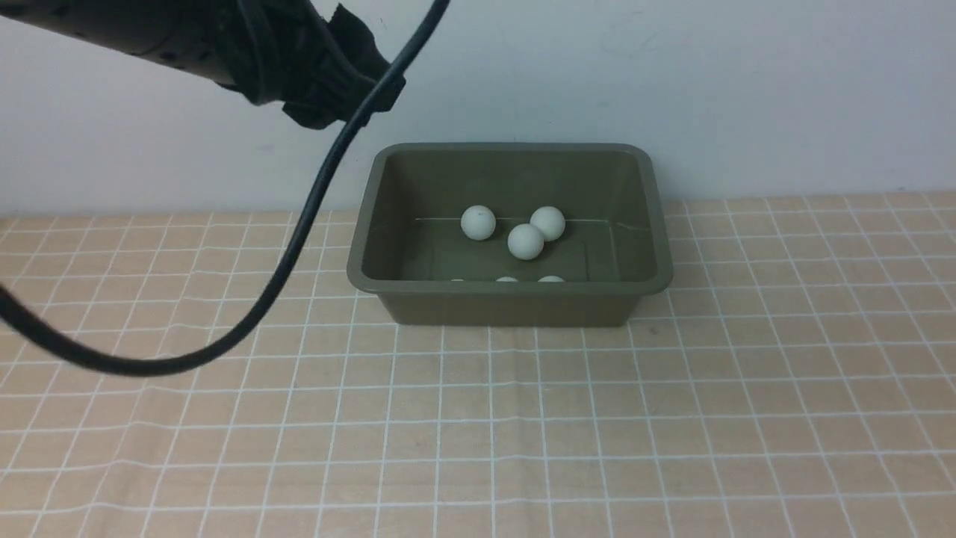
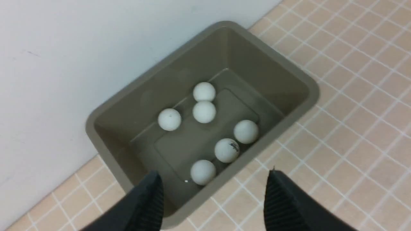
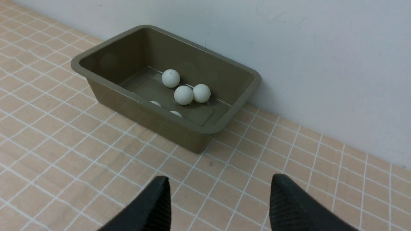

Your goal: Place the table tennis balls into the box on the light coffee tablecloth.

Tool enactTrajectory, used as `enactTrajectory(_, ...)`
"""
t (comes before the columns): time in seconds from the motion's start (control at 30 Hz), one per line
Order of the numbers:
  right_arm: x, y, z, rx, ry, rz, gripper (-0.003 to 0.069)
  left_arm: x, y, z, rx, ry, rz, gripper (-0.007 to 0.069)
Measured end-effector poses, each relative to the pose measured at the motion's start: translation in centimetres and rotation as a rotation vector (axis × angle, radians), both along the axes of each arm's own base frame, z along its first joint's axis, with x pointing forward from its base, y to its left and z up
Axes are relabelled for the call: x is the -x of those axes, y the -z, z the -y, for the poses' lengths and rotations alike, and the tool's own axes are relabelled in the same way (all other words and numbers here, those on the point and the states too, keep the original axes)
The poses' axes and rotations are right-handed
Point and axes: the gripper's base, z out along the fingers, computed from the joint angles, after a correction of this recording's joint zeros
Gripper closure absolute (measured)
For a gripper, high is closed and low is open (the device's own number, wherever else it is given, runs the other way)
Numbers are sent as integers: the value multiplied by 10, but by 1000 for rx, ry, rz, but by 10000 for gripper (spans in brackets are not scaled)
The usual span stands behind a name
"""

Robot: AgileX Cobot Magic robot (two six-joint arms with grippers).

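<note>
While the left gripper [image 2: 213,175] and right gripper [image 3: 220,178] gape empty, six matte white table tennis balls [image 2: 204,111] lie in the olive-green box [image 2: 250,61].

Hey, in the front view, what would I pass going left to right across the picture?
Black cable → box's left wall → lone ball → pair of touching balls → box's right wall.
</note>
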Motion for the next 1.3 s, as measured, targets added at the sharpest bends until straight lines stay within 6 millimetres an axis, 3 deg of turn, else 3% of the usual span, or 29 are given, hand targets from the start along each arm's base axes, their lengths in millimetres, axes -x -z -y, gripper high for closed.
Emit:
enactTrajectory(0.2,-2,-5,0,2,4,60,270,16,-9,0,32,59,-10,274)
enactTrajectory(0.47,2,-11,3,70,8,46,270,15,-8,-2,-22,66,17,274)
enactTrajectory(0.67,25,-18,9,117,-7,74,270,13,-7,-6,-78,48,36,274)
enactTrajectory(0.87,42,12,11,85,-19,171,290,13,-7,-6,-78,47,36,274)
enactTrajectory(1.17,32,73,10,-47,31,116,363,13,-7,-4,-50,55,26,274)
enactTrajectory(1.3,27,79,11,-39,54,174,391,14,-7,-4,-44,57,24,274)
